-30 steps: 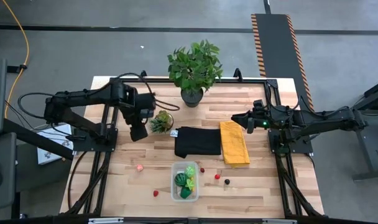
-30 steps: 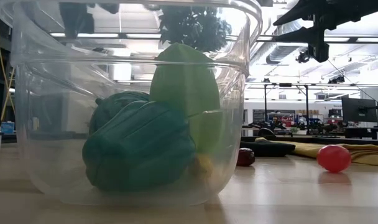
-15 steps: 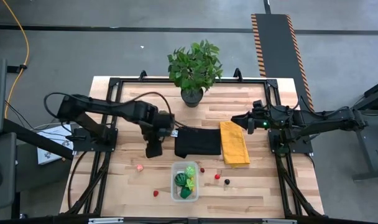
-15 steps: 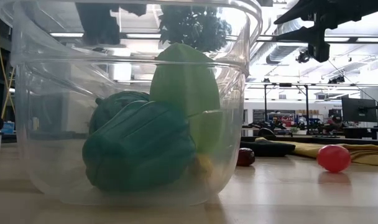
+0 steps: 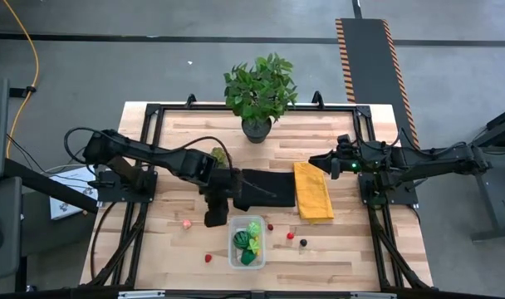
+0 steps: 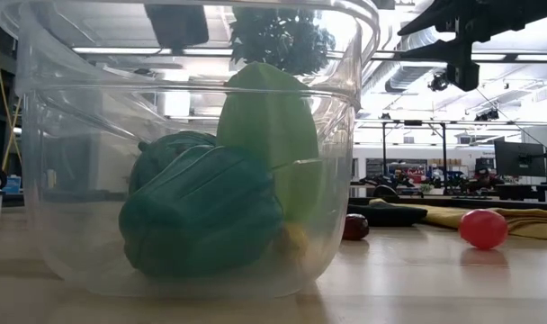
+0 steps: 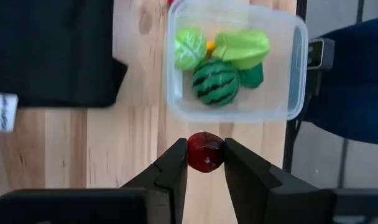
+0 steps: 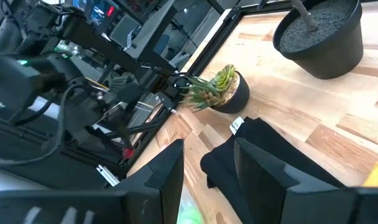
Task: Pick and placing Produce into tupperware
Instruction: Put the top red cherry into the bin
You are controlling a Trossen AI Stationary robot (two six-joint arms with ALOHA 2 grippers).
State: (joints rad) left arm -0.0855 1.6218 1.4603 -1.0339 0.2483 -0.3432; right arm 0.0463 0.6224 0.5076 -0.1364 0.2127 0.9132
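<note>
Left gripper point(image 5: 217, 218), high view: it hangs over the wooden table point(image 5: 352, 249) just beside the far-left corner of the clear tupperware point(image 5: 247, 242), next to the black cloth point(image 5: 269, 189). The tupperware holds green produce. Loose pieces lie on the table: a pink one point(image 5: 186, 223), a red one point(image 5: 208, 258), and three small ones to the container's right. The right gripper point(image 5: 314, 158) waits above the far edge of the yellow cloth point(image 5: 313, 191), near the large potted plant point(image 5: 259, 90).

Low view: the tupperware point(image 6: 67, 180) fills the foreground, holding a dark green piece point(image 6: 201, 211) and a lime-green piece point(image 6: 269, 117); a pink ball point(image 6: 483, 229) rests on the table beyond.

Left wrist view: the left gripper point(image 7: 206, 155) is clamped on a dark red fruit point(image 7: 206, 152), held just short of the tupperware point(image 7: 295, 81), which contains a toy watermelon point(image 7: 215, 83) and leafy green pieces.

Right wrist view: the right gripper point(image 8: 207, 165) stands parted with nothing between its fingers, facing the black cloth point(image 8: 270, 155) and a small succulent point(image 8: 217, 87).
</note>
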